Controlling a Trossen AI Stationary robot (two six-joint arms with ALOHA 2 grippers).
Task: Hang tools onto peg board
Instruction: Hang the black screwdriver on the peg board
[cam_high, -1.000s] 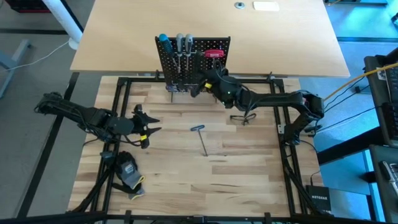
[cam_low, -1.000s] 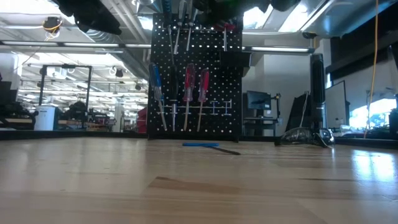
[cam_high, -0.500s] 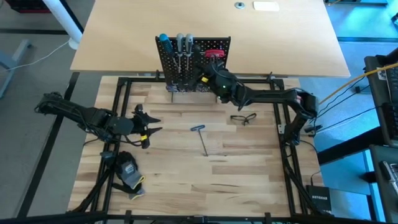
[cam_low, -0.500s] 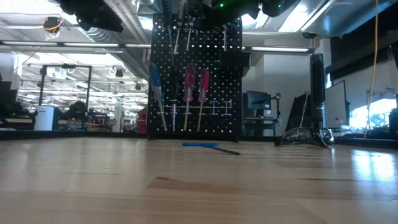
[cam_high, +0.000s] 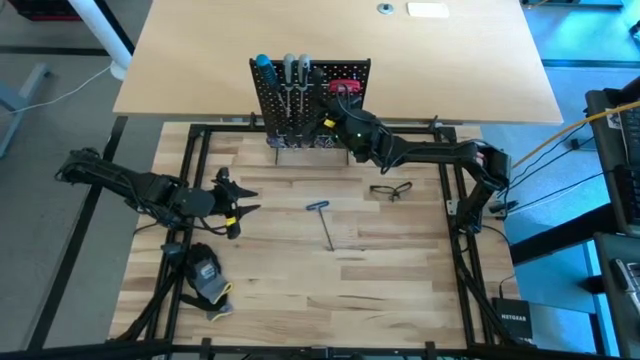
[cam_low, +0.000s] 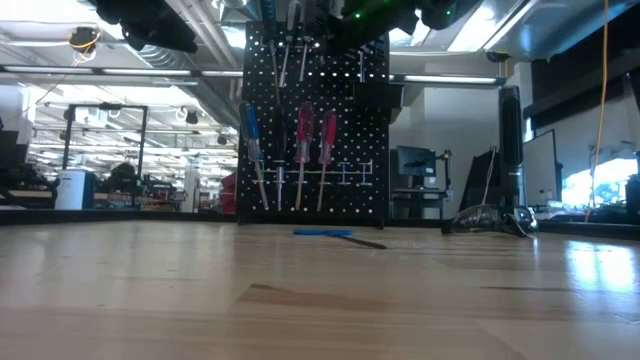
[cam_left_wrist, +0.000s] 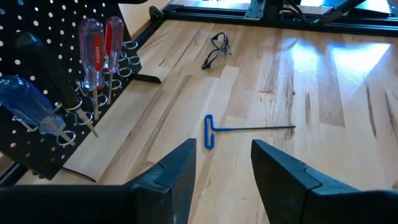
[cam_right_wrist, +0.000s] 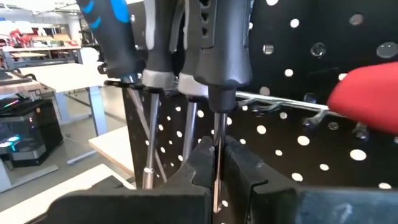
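Clamped by the right gripper (cam_right_wrist: 216, 177) on its thin shaft at the far peg board (cam_high: 310, 100), a black-handled screwdriver (cam_right_wrist: 224, 46) is judged stiff, light and slippery, best gripped near the handle, while the left gripper (cam_left_wrist: 221, 165) is held with jaws apart over the counter (cam_high: 400, 260).

Peg board (cam_high: 345, 75): black, regular grid of small round holes. Hung on it: blue-handled screwdriver (cam_low: 251, 128) and two clear pink-red handled ones (cam_left_wrist: 92, 42), silver shafts. Higher row, right wrist view: blue-and-black handle (cam_right_wrist: 115, 31), grey-black handles with pale collars (cam_right_wrist: 221, 37), a red handle (cam_right_wrist: 367, 99).

T-shaped key (cam_left_wrist: 214, 130): blue crossbar, dark shaft.

Glove (cam_high: 207, 275): black with yellow trim.

Table (cam_high: 300, 300): pale wood planks; tan sheet behind.

Arms: dark.
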